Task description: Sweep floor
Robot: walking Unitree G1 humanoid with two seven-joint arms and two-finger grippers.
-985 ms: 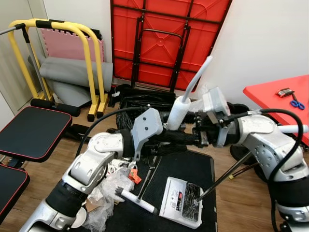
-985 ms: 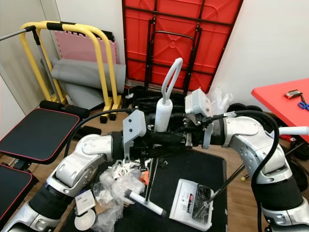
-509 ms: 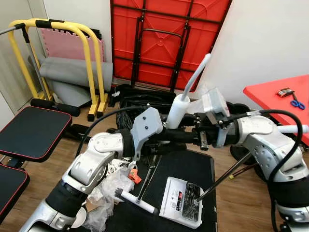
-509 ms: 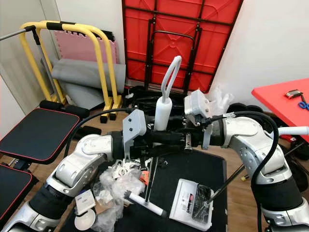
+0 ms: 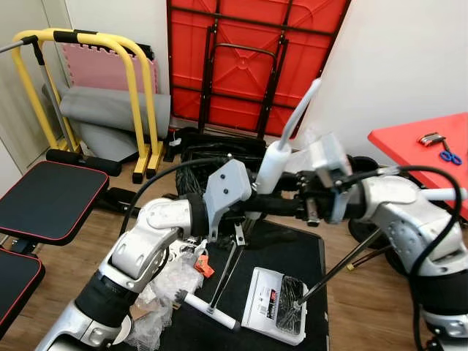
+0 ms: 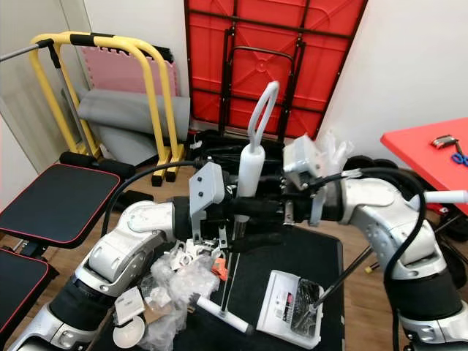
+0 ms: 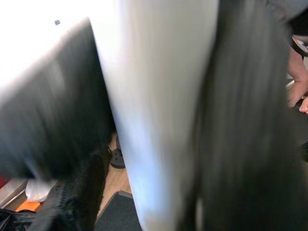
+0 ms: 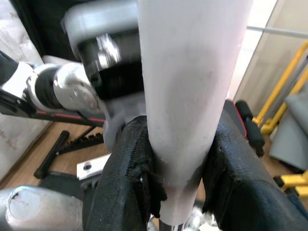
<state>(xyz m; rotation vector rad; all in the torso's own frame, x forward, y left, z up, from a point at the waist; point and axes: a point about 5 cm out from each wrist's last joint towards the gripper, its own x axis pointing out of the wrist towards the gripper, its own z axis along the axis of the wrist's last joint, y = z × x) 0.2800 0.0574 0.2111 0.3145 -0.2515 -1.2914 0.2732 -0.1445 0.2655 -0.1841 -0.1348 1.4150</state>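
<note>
Right end effector grips broom handle [image 6: 249, 168]

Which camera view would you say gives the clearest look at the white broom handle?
The right eye view: it shows the whole white broom handle, loop to grip, held by the right arm. The left eye view shows it too, side-on. The right wrist view shows its lower end clamped between the right tool's fingers; the left wrist view is blurred.
</note>
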